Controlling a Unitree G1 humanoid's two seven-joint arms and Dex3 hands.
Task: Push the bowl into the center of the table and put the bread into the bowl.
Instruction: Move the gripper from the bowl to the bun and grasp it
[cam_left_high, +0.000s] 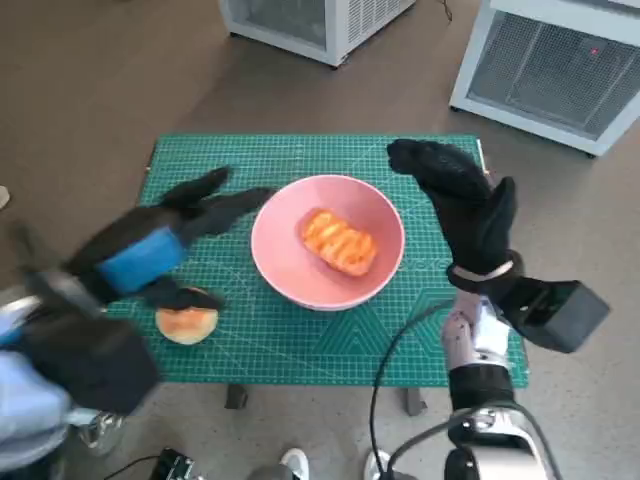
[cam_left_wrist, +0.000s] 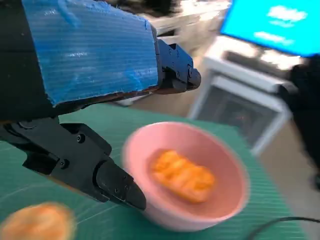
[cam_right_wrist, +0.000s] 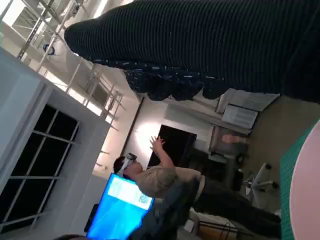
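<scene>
On the green mat, the pink bowl sits near mid-table with a glazed bread inside it. Beside its left rim, the left hand hovers, blurred but seemingly empty, fingers spread, above a round bun. Right of the bowl, the right hand is raised, fingers apart, holding nothing.

I see the pink bowl mid-table with an orange bread inside; another bread lies beside it.
</scene>
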